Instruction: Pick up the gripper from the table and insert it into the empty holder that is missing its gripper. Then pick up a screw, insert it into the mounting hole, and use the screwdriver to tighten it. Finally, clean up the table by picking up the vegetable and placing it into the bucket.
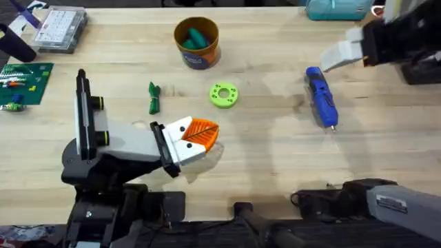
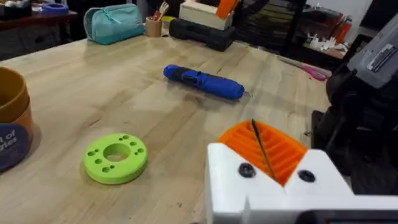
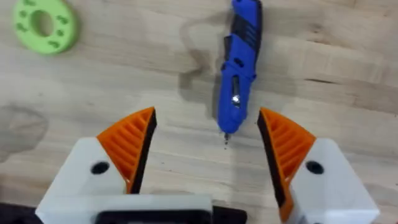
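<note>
the right jaws (image 3: 208, 146) hang spread wide over the counter (image 1: 275, 172) with the blue screwdriver (image 3: 239, 59) lying just ahead between them, a stiff, smooth, likely roll-prone pen best pinched mid-barrel, while the left jaws (image 1: 207, 134) sit clenched empty.

Robotics lab or workshop, plank workbench (image 1: 275, 158), circuit board (image 1: 24, 81), parts organiser box (image 1: 60, 29), cluttered shelves (image 2: 323, 31)

No lettering on the bucket (image 2: 11, 127) label reads clearly.
</note>
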Controlling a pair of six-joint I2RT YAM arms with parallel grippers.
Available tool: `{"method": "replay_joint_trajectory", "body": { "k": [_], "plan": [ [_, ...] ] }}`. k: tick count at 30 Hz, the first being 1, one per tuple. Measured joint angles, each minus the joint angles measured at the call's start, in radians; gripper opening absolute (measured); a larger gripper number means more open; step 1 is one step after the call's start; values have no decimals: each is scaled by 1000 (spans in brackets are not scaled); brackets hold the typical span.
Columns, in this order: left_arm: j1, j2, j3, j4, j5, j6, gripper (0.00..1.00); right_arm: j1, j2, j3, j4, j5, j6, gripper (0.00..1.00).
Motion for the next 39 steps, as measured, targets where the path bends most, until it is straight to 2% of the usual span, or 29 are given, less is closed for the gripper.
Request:
{"method": "replay_joint_trajectory", "body": {
  "k": [4, 7, 19, 28, 39],
  "plan": [
    [0, 0, 0, 0, 0, 0, 9, -58, 24, -98, 99, 8, -27, 983],
    [0, 0, 0, 0, 0, 0, 9, -86, 77, -127, 149, 9, -45, 983],
    [0, 0, 0, 0, 0, 0, 9, -105, 350, -136, 278, 20, -129, 983],
    [0, 0, 0, 0, 0, 0, 9, -126, 468, -136, 344, 31, -131, 983],
    [0, 0, 0, 0, 0, 0, 9, -128, 551, -134, 380, 40, -131, 983]
  ]
}}
